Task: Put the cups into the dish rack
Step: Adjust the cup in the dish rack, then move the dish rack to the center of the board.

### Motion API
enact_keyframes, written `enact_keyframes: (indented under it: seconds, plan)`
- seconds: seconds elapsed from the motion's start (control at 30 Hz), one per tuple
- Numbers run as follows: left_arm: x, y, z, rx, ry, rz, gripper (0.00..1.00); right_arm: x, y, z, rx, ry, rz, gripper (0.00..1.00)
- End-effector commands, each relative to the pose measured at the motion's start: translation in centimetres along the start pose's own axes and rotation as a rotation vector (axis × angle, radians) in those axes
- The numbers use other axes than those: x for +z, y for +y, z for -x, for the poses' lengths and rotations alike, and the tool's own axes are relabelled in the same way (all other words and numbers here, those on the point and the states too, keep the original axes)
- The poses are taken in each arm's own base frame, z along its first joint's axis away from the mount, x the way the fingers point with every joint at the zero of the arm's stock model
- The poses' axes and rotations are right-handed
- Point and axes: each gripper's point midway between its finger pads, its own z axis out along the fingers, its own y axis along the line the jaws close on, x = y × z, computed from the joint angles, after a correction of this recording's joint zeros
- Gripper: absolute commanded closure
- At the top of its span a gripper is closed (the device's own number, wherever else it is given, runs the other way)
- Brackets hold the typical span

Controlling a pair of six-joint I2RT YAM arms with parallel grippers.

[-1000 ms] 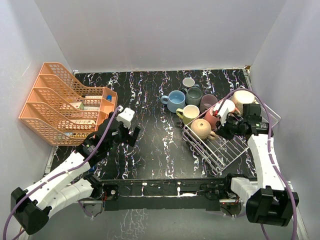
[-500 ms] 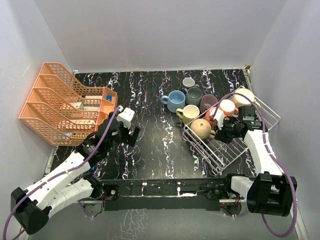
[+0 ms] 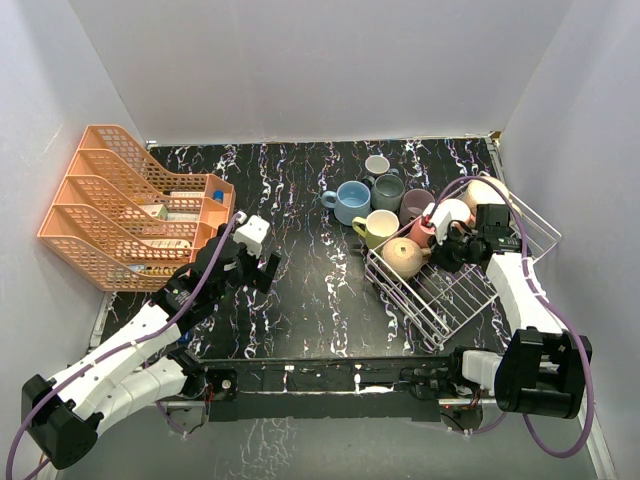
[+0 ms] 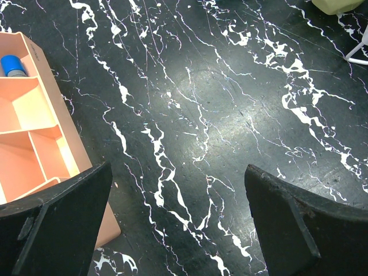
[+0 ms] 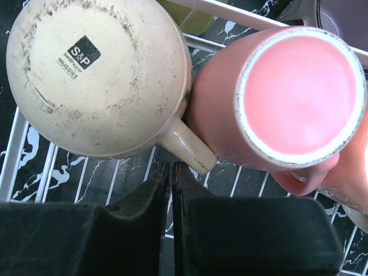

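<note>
The white wire dish rack point(image 3: 470, 290) stands at the right of the table. Inside it a tan cup point(image 3: 403, 257) and a pink cup point(image 3: 423, 232) stand upside down, with a peach cup point(image 3: 485, 192) at its far corner. Blue point(image 3: 350, 200), grey-teal point(image 3: 388, 190), small grey point(image 3: 377, 165), mauve point(image 3: 415, 205) and pale yellow point(image 3: 380, 227) cups stand on the table behind the rack. My right gripper point(image 3: 447, 252) point(image 5: 172, 172) hovers shut and empty over the rack wires point(image 5: 14, 155), just short of the tan cup's point(image 5: 98, 75) handle, beside the pink cup point(image 5: 287, 98). My left gripper point(image 3: 255, 262) point(image 4: 178, 169) stands open over bare table.
An orange tiered organizer point(image 3: 130, 205) point(image 4: 29, 132) fills the far left, close to my left gripper's left finger. White walls close in the table on three sides. The rack's near corner point(image 4: 359, 52) and the pale yellow cup point(image 4: 339, 6) show at the left wrist view's top right.
My right gripper has come down and shifted slightly left and back over the rack, toward the tan and pink cups. The left arm has not moved.
</note>
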Motion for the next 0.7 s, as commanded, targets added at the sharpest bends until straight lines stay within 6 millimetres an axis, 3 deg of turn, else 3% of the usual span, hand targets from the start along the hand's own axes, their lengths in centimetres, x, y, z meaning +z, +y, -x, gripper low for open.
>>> enact_keyframes:
  seconds: [0.0,0.17,0.67]
  plan:
    - [-0.2,0.2,0.2,0.007,-0.016,0.004,0.04,-0.4,-2.6,3.0,-0.041,-0.088,-0.098,0.89]
    - [-0.1,0.3,0.2,0.007,-0.013,0.007,0.04,-0.8,-2.4,3.5,-0.045,-0.104,-0.100,0.87]
    - [0.1,0.1,0.0,0.010,-0.005,0.000,0.04,-3.9,6.3,3.0,-0.183,-0.100,0.222,0.83]
